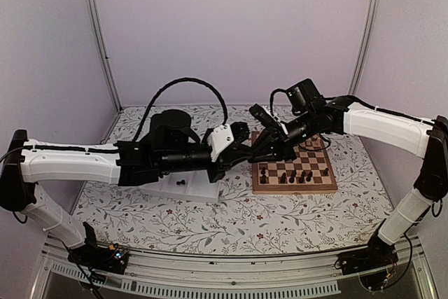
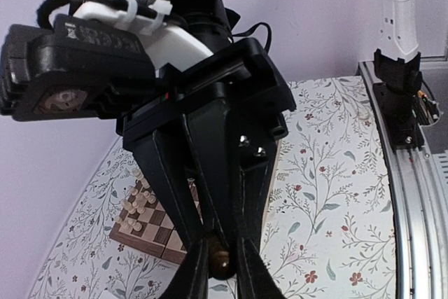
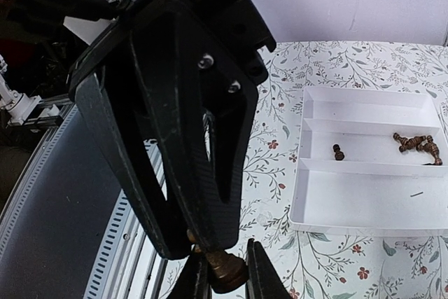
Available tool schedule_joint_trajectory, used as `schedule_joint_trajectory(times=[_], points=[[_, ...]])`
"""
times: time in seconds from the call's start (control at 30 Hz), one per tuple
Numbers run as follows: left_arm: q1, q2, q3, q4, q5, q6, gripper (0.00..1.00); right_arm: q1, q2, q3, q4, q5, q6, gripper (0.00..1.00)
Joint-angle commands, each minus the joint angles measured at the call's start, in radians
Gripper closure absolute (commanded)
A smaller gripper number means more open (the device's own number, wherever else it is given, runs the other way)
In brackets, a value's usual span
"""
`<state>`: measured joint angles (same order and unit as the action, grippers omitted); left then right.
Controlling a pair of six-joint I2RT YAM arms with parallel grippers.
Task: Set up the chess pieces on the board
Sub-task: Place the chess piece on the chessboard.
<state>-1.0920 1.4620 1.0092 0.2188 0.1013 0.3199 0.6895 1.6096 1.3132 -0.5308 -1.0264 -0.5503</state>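
Left wrist view: we see the left pincer (image 2: 222, 281) and the right pincer (image 2: 215, 241) meeting tip to tip in mid-air. Each looks clamped on the same small brown chess piece (image 2: 222, 264), from opposite sides. The board (image 2: 150, 232) lies on the floral table (image 2: 329, 194) at about ten o'clock of the held piece, with pale pieces (image 2: 136, 204) on its far rows.

From the top external view, the meeting point hangs over the board's nine o'clock edge. A few dark pieces (image 1: 290, 175) stand on the near rows at its six o'clock side. The white tray (image 3: 350, 201), at the board's nine o'clock, holds loose pieces (image 3: 416, 143) in its middle compartment.

We judge the hand-over itself to be the hazard. With two grips on so small a piece, a pull by either arm before the other lets go could twist it out of line or snap it free. A dropped piece could roll across the table or land among the standing men and topple them. A skewed grip would make it hard to set the piece upright on its square.
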Motion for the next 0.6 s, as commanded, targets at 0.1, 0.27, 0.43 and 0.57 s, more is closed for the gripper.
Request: schedule_joint_trajectory(times=[0.1,0.27,0.43,0.57], points=[[0.023,0.011,0.025,-0.017,-0.007,-0.039,0.82,0.002,-0.027,-0.015,-0.005,0.001,-0.024,0.87],[0.032,0.006,0.022,-0.026,-0.040,-0.043,0.76,0.003,-0.034,-0.020,-0.003,0.000,-0.027,0.87],[0.037,0.015,0.030,-0.040,-0.035,-0.054,0.83,0.002,-0.032,-0.019,-0.004,-0.001,-0.026,0.87],[0.043,0.029,0.041,-0.050,-0.019,-0.064,0.89,0.001,-0.030,-0.017,-0.003,-0.001,-0.027,0.87]])
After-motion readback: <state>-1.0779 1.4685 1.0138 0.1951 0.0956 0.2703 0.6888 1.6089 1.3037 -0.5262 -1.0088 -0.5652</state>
